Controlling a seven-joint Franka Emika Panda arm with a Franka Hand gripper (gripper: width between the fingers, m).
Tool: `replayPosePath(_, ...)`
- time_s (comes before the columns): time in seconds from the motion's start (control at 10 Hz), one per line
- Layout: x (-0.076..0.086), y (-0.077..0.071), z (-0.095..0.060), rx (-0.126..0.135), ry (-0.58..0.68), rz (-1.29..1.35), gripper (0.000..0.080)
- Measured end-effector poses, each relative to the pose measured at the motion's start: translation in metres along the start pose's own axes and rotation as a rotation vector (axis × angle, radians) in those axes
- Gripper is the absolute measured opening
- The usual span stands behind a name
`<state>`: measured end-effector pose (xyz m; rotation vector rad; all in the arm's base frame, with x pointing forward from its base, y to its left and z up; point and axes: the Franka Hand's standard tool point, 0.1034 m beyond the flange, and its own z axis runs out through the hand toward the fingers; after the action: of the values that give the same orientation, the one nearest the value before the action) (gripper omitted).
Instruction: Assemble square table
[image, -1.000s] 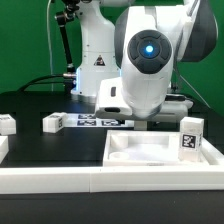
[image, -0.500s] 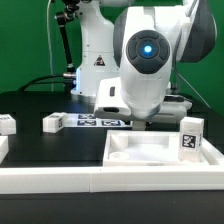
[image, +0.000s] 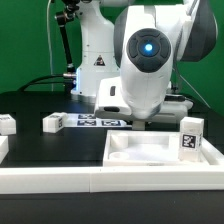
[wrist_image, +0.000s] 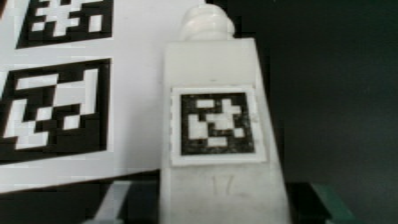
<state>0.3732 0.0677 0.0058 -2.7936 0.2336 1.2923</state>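
Arm low over black desk (image: 40, 105), wrist blocking view of pincer (image: 139, 122) from outside. Wrist view: white leg (wrist_image: 217, 120) with threaded tip lies flat on desk, tag up, over edge of marker board (wrist_image: 54, 90) — pincer fingers (wrist_image: 121, 200) flank its near end; closed on it or not, cannot tell. Tabletop (image: 165, 155) lies at exterior view's right, another leg (image: 190, 135) upright on its rim. Two legs (image: 53, 122) (image: 7, 123) loose at exterior view's left — apart from each other.

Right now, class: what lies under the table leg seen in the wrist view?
Under the leg: the marker board's edge, with black table surface alongside. Whatever is directly beneath the leg is covered.
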Motion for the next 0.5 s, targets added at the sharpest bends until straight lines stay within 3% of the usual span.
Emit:
replayPosePath(0.2,-0.003,0.003,-0.022,0.016,0.019,-0.016,0.0288)
replayPosePath(0.5,-0.015,0.015,-0.069,0.057,0.059,-0.071,0.0290)
